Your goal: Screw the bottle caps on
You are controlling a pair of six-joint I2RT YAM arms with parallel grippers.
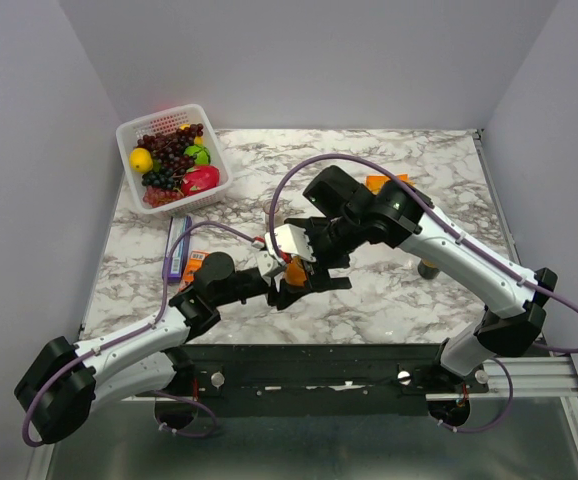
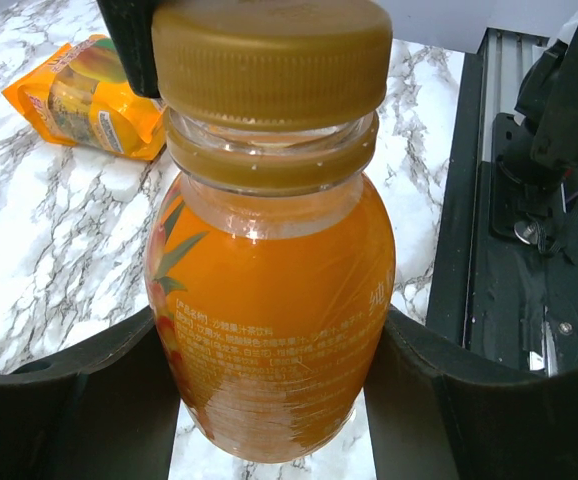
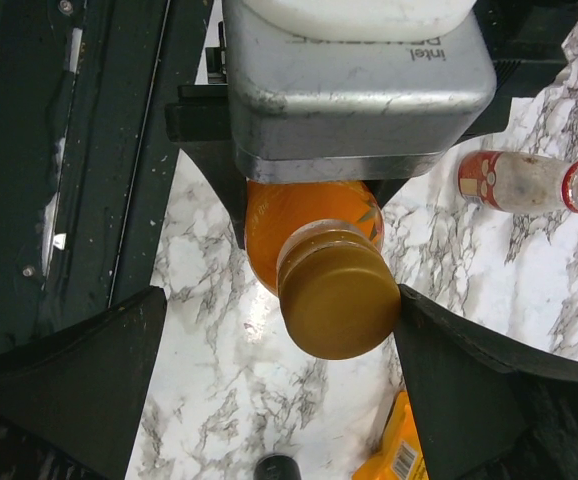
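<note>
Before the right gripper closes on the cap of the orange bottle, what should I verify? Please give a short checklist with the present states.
1. Left gripper shut on the orange bottle: ok.
2. Orange cap sitting on the neck: ok; how far it is threaded, cannot tell.
3. Right gripper open around the cap: ok.
4. Cap centred between its fingers: not ok, it sits close to one finger.
5. Clear bottle capped: not ok, it stands upright, mouth open.
6. Second cap located: cannot tell, none in view.
</note>
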